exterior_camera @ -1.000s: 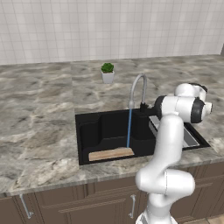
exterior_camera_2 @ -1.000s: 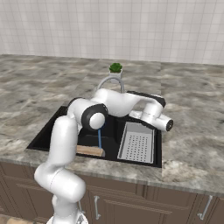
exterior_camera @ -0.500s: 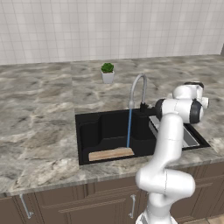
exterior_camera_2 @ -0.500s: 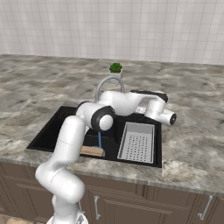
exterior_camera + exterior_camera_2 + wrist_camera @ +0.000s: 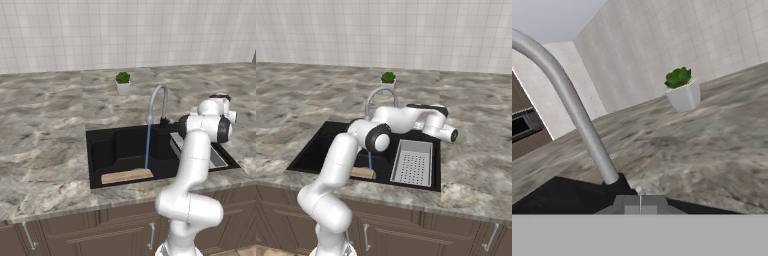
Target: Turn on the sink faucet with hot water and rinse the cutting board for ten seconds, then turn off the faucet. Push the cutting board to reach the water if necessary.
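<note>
The black sink [image 5: 107, 150] holds the tan cutting board [image 5: 127, 175] flat against its front wall. The silver faucet [image 5: 158, 100] arches over the basin, and a thin blue stream of water [image 5: 147, 145] falls onto the board's right end. In the right base view the cutting board [image 5: 363, 173] shows partly behind my arm, with the water [image 5: 370, 160] landing on it. My gripper [image 5: 640, 201] is shut and empty, just in front of the faucet's dark base [image 5: 619, 182] and its small handle. The spout [image 5: 572, 100] rises to its left.
A grey perforated drainer tray [image 5: 413, 162] fills the sink's right part. A small potted plant [image 5: 122, 83] stands on the marble counter [image 5: 45, 120] behind the sink, in front of the tiled wall. My forearm reaches across above the drainer.
The hand has shifted slightly at the faucet base and the wrist has turned a little. Water keeps running onto the board, which has not moved.
</note>
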